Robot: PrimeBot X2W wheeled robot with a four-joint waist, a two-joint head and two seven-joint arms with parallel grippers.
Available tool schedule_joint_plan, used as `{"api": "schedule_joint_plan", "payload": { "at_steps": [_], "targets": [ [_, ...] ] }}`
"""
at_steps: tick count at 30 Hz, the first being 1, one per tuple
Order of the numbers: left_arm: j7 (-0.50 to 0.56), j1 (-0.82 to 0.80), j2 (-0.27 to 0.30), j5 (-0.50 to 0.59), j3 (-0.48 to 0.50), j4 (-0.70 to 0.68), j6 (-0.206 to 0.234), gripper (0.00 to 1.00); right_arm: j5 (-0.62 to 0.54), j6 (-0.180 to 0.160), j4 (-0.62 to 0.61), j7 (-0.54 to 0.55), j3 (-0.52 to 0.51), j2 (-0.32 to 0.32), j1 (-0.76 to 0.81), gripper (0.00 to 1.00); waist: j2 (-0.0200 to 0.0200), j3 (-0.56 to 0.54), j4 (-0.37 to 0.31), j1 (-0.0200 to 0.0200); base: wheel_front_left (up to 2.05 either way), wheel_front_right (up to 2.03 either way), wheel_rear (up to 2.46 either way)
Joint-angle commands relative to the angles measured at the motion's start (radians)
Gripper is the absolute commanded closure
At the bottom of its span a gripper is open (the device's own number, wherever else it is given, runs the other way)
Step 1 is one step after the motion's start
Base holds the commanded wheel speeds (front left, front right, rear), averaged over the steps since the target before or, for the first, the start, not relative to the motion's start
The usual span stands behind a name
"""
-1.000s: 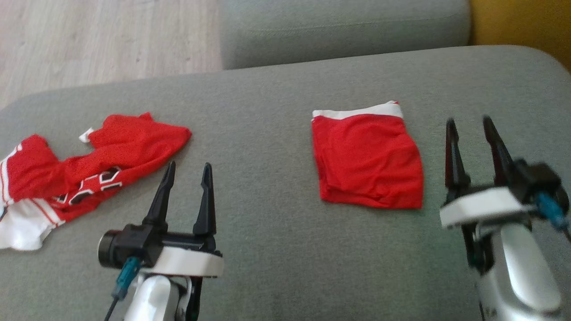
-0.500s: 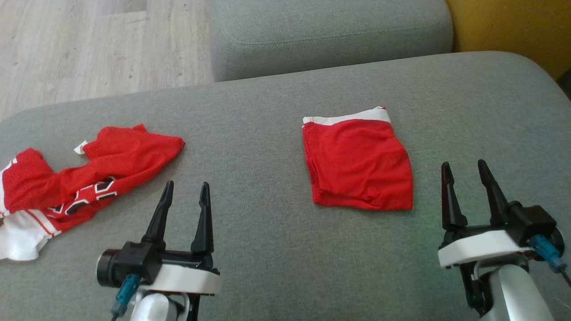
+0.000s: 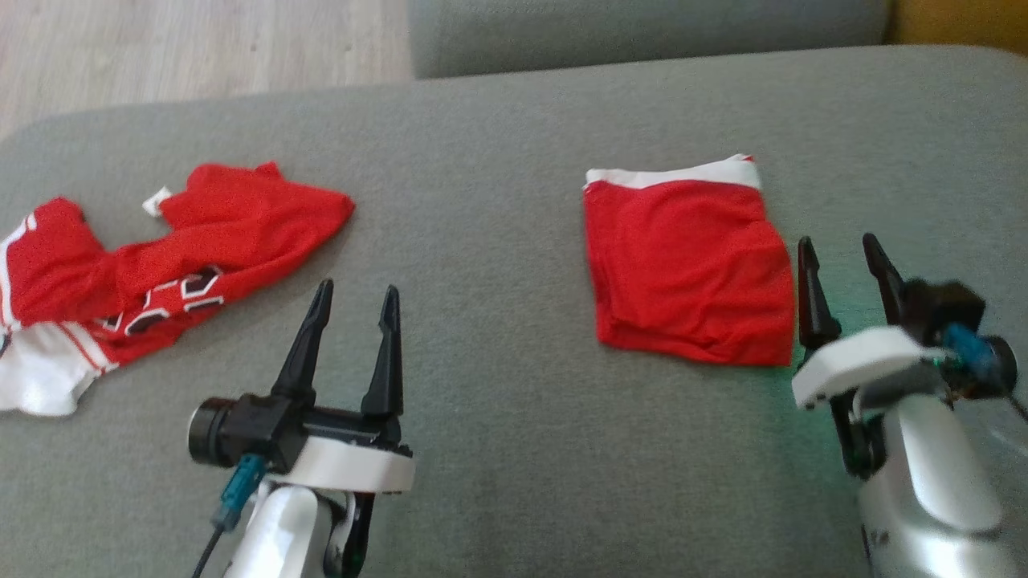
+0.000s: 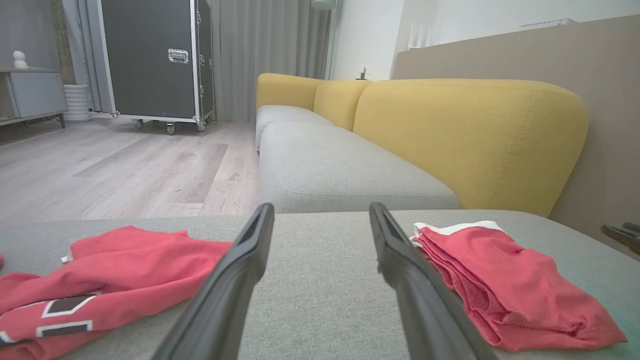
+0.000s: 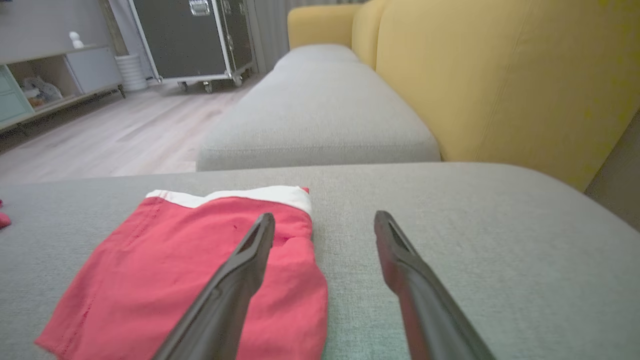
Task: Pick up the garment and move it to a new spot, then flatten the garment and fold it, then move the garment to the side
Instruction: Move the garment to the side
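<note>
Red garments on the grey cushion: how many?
2. A folded red garment lies just left of the right gripper; a crumpled red jersey lies left of the left gripper, cut off by the head view's edge.

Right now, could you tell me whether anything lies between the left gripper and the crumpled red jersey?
Nothing visible does: bare grey cushion separates the left gripper from the crumpled jersey. The folded garment lies to the right, beside the right gripper.

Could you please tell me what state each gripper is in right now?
Left gripper: open, holding nothing.
Right gripper: open, holding nothing, just beside the folded red shorts.
</note>
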Motion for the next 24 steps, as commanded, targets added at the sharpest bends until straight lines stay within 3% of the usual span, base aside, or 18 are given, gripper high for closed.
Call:
{"api": "schedule_joint_plan", "payload": {
  "at_steps": [1, 8, 15, 16, 17, 18, 24],
  "targets": [
    [-0.005, -0.039, 0.004, 0.009, 0.026, -0.027, -0.002, 0.00, 0.003, 0.003, -0.017, 0.004, 0.020, -0.001, -0.034, 0.00, 0.0000, 0.030, 0.029, -0.0002, 0.00, 0.00, 0.00],
    [-0.005, -0.089, 0.004, -0.003, -0.012, -0.015, 0.002, 0.00, 0.032, 0.003, 0.255, 0.095, -0.089, -0.001, -0.207, 0.00, 0.0000, 0.092, 0.093, -0.0002, 0.00, 0.00, 0.00],
    [-0.005, -0.106, 0.004, -0.001, -0.014, -0.015, 0.005, 0.00, 0.028, 0.003, 0.429, 0.082, -0.069, -0.001, -0.275, 0.00, 0.0000, 0.111, 0.105, -0.0002, 0.00, 0.00, 0.00],
    [-0.005, -0.108, 0.004, 0.000, -0.013, -0.015, 0.006, 0.00, 0.021, 0.003, 0.450, 0.080, -0.065, -0.001, -0.280, 0.13, 0.0000, 0.110, 0.104, -0.0002, 0.00, 0.00, 0.00],
    [-0.005, -0.108, 0.004, 0.000, -0.013, -0.014, 0.007, 0.00, 0.012, 0.003, 0.468, 0.075, -0.059, -0.001, -0.285, 0.66, 0.0000, 0.109, 0.103, -0.0002, 0.00, 0.00, 0.00],
    [-0.005, -0.108, 0.004, 0.000, -0.013, -0.014, 0.008, 0.00, -0.001, 0.003, 0.480, 0.065, -0.050, -0.001, -0.290, 1.00, 0.0000, 0.108, 0.102, -0.0002, 0.00, 0.00, 0.00],
    [-0.005, -0.101, 0.004, 0.001, -0.006, -0.012, 0.011, 0.00, -0.124, 0.003, 0.490, -0.018, -0.037, -0.001, -0.324, 1.00, 0.0000, 0.090, 0.079, -0.0002, 0.00, 0.00, 0.00]
  ]
}}
